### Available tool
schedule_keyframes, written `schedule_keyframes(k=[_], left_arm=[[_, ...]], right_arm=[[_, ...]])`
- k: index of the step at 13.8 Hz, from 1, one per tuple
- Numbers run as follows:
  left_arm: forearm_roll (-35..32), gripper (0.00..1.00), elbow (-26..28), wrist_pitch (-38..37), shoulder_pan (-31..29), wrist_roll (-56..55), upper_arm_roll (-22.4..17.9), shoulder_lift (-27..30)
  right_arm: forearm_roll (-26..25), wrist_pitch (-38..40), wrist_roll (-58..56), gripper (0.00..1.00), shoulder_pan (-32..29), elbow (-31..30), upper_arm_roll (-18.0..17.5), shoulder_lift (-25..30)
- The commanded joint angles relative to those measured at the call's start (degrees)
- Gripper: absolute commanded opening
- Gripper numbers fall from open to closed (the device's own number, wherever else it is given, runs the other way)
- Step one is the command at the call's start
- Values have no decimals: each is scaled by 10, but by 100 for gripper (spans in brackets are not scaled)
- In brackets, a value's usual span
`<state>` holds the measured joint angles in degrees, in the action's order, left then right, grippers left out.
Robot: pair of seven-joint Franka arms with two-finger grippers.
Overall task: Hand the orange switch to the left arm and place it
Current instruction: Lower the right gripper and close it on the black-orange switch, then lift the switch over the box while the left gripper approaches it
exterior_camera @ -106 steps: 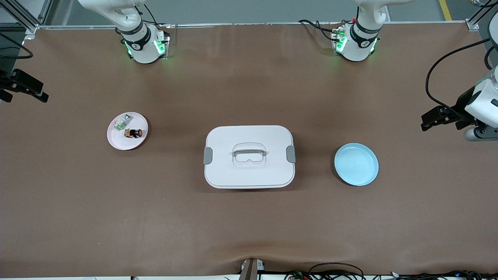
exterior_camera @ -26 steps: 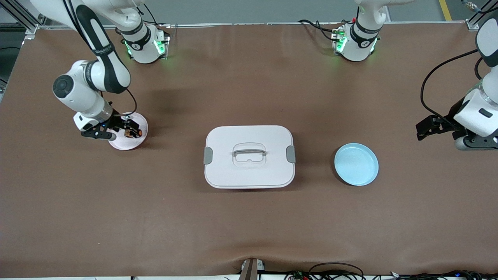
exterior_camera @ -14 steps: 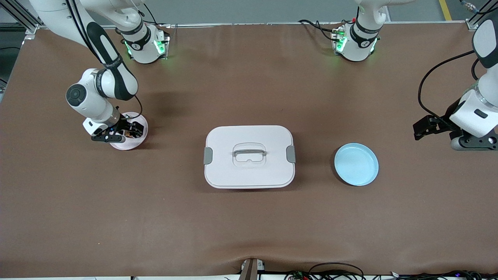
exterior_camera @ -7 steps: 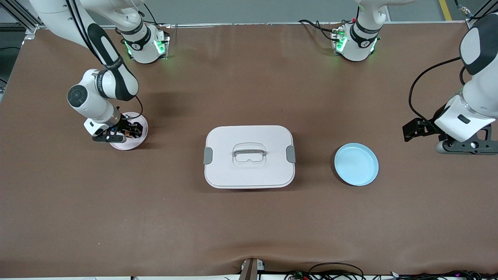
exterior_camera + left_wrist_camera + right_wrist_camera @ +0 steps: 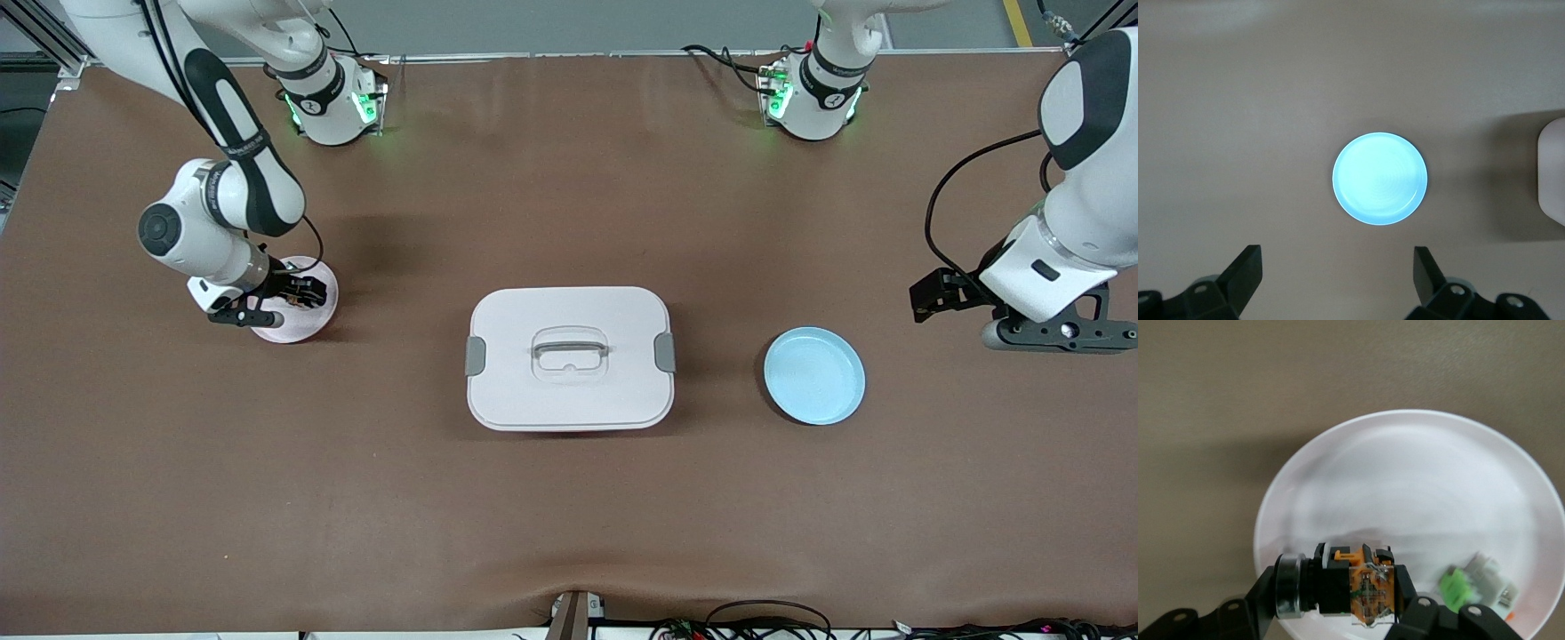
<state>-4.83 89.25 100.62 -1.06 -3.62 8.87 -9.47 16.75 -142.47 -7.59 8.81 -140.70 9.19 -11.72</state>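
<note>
The right claw (image 5: 1361, 607) pinches the orange switch (image 5: 1355, 587) over the pink plate (image 5: 1418, 487); the left claw (image 5: 1338, 283), spread, hovers near the blue plate (image 5: 1379, 178).

We see a brown table (image 5: 569, 516), a white box (image 5: 569, 391) with grey side clips (image 5: 476, 356), a pale blue plate (image 5: 814, 375), a pale pink plate (image 5: 307, 324), the black-and-orange switch (image 5: 1345, 585), a green-and-white component (image 5: 1475, 585), and white arms with black joints.

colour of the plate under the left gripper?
Pale blue plate, plain, no pattern. Shows best in the left wrist view, between the open left gripper fingers.
</note>
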Motion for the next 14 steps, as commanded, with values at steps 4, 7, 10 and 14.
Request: schedule_keyframes(k=[4,7,10,14], left_arm=[[9,100,-2,0,3,-30,4,-4],[65,100,-6,25,8,-70,11,-3],[131,100,-7,34,19,-82,11,-3],[224,100,-7,34,31,-81,29,9]], right_arm=[[50,266,99,0,0,137,-1,55],[76,364,222,0,27,219,-4,54],[112,395,350,0,69,277,-4,51],[160,403,562,0,152,377,-3,37]])
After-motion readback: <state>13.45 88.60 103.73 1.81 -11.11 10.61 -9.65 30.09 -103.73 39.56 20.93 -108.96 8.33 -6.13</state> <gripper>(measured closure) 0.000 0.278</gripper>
